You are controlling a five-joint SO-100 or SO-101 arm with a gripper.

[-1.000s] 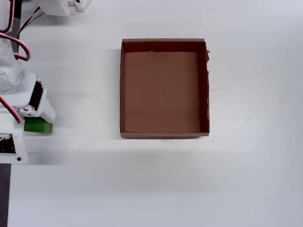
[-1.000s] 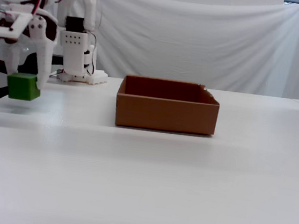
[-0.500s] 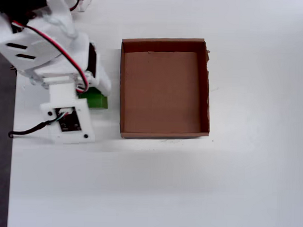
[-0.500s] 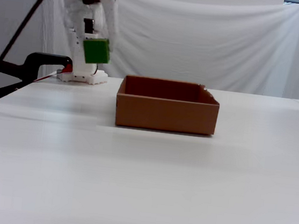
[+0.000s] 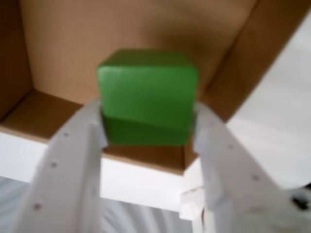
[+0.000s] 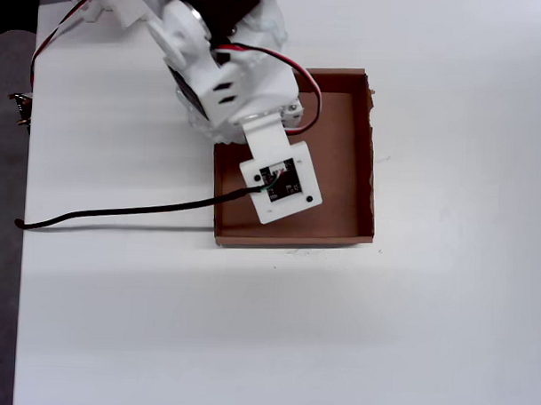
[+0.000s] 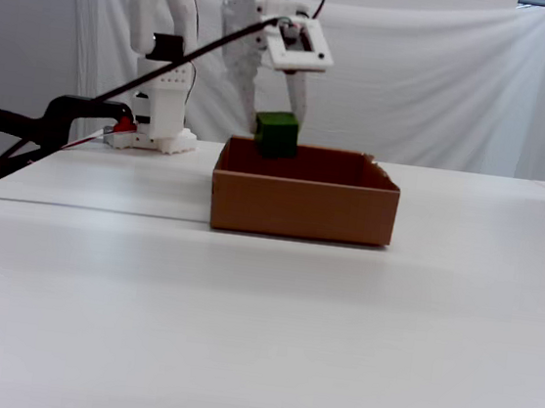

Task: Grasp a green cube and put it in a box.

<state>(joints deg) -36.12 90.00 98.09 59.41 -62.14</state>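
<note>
a: how do you reckon the green cube (image 5: 147, 97) will handle?

b: light and stiff, i'd judge. it sits level between the two white fingers (image 5: 73, 160) with no sag or dent, so it looks solid. the faces seem smooth and a little glossy, so it could slip if the squeeze were slack. opposite flat sides are the sensible place to take it, and that is where the end effector (image 5: 148, 128) has it: closed on the cube, one finger at the left face, one at the right, low on the block in the wrist view

a: and how does it look?

b: bright green, square faces, softly rounded edges, far smaller than the box (image 7: 302, 207)

a: where is it, going from the left of the fixed view?

b: first the arm's base and a black clamp on the worktop (image 7: 257, 340), then the cube (image 7: 277, 134) hanging about level with the box's rim, toward its left part, not resting on the floor. in the overhead view the wrist hides the cube, but the end effector is over the brown tray (image 6: 343, 152)

a: so release comes next?

b: likely; it should drop a short way and land inside
</note>
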